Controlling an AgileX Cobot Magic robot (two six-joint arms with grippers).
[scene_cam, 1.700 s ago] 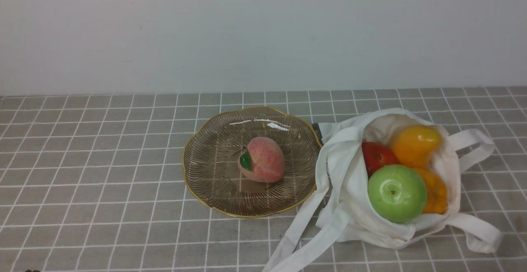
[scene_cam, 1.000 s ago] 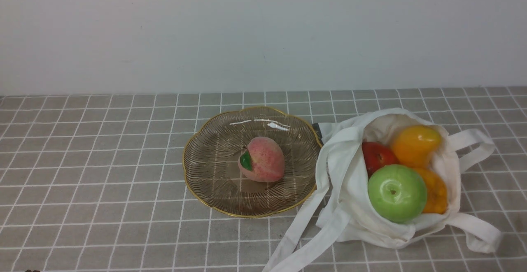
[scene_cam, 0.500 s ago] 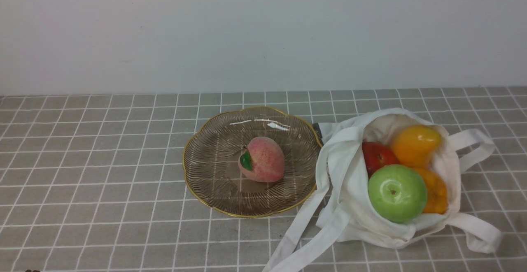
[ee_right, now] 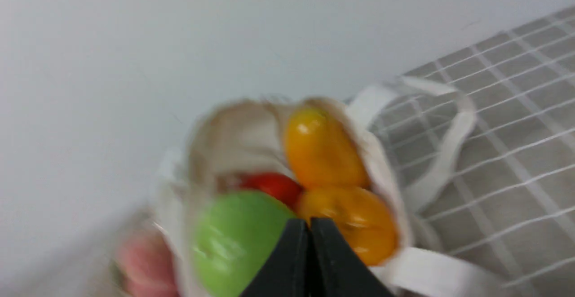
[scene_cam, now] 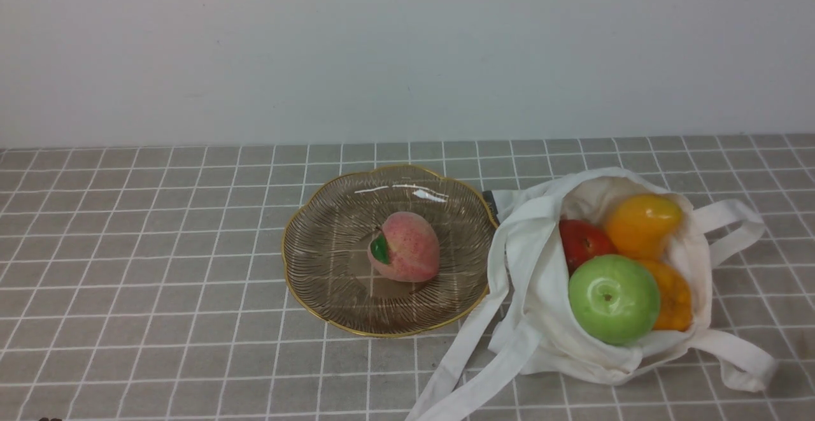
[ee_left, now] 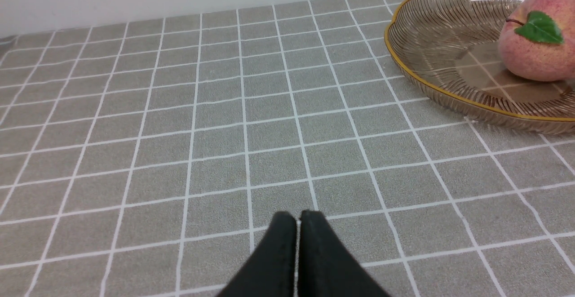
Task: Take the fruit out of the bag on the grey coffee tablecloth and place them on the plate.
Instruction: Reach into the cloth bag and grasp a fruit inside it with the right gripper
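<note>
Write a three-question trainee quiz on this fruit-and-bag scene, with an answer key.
1. True or false: the peach lies on the plate.
2. How many fruits show inside the bag? A) two B) four C) six
3. Fill in: the right gripper, facing the bag, is ____ (open or shut).

Key: 1 true; 2 B; 3 shut.

Grey tablecloth (scene_cam: 140, 268) under plate (scene_cam: 325, 249) and bag (scene_cam: 531, 268)
</note>
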